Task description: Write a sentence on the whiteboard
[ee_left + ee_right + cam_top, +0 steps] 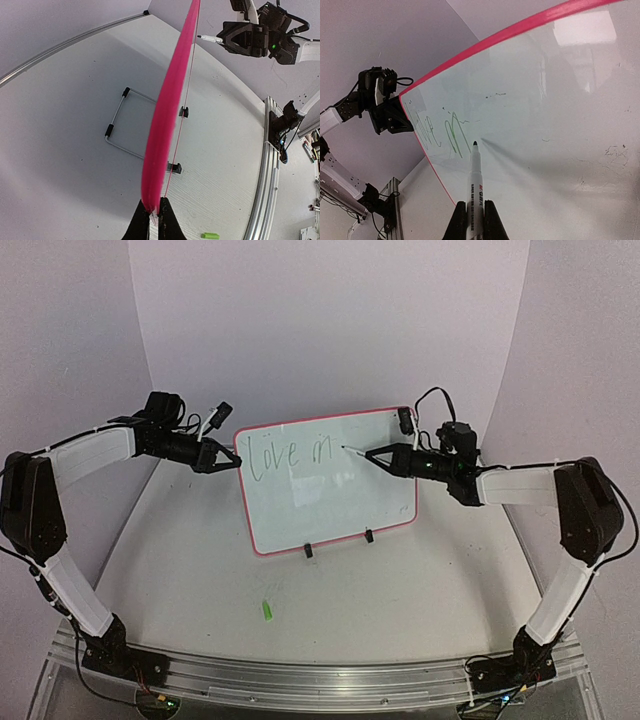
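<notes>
The whiteboard [340, 505] stands upright on the table, red-pink rimmed. The sentence [290, 455] is thin green handwriting in its upper left, reading about "Love m". My left gripper [232, 462] is shut on the board's left rim; the left wrist view shows the pink edge [167, 110] running up from my jaws [155, 212]. My right gripper [375, 457] is shut on a white marker [475, 180]. Its dark tip [474, 144] sits at the board's face [545, 125], just right of the last green stroke [452, 135].
A green marker cap [267, 610] lies on the table in front of the board. Two black feet [309, 551] hold the board's lower edge, and a wire stand [120, 120] sits behind it. A metal rail [300, 680] runs along the near edge.
</notes>
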`<control>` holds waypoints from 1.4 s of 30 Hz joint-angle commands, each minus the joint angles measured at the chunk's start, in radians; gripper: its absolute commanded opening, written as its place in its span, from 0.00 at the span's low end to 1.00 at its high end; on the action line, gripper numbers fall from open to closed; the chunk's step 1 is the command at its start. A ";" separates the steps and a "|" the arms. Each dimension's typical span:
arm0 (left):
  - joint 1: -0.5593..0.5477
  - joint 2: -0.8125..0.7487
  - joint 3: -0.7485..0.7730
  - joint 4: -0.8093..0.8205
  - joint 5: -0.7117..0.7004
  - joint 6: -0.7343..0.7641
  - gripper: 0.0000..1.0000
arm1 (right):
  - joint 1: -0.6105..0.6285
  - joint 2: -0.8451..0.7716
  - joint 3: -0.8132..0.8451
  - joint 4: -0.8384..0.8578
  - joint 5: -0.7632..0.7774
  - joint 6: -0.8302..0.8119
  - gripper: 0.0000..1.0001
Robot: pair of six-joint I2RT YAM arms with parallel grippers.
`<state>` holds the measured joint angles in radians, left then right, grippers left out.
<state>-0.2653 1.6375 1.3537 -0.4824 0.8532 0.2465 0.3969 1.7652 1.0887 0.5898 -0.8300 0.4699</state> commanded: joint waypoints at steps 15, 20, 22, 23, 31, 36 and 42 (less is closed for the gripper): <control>-0.008 0.001 0.016 -0.048 -0.031 0.031 0.00 | -0.005 0.077 0.103 0.060 -0.024 0.019 0.00; -0.008 0.004 0.017 -0.048 -0.030 0.031 0.00 | -0.004 0.089 0.079 0.036 -0.041 0.002 0.00; -0.008 0.006 0.018 -0.047 -0.031 0.032 0.00 | -0.004 0.087 0.071 0.013 -0.046 -0.016 0.00; -0.008 0.006 0.018 -0.048 -0.031 0.031 0.00 | -0.004 0.085 0.067 0.000 -0.048 -0.027 0.00; -0.008 0.008 0.018 -0.049 -0.029 0.031 0.00 | -0.004 0.060 0.020 -0.054 -0.027 -0.066 0.00; -0.008 0.009 0.018 -0.049 -0.029 0.032 0.00 | -0.005 0.040 0.014 -0.053 0.010 -0.070 0.00; -0.008 0.006 0.018 -0.050 -0.031 0.032 0.00 | -0.007 0.002 0.038 -0.047 0.053 -0.068 0.00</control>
<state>-0.2653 1.6375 1.3537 -0.4828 0.8524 0.2451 0.3988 1.8234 1.1072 0.5296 -0.8740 0.4149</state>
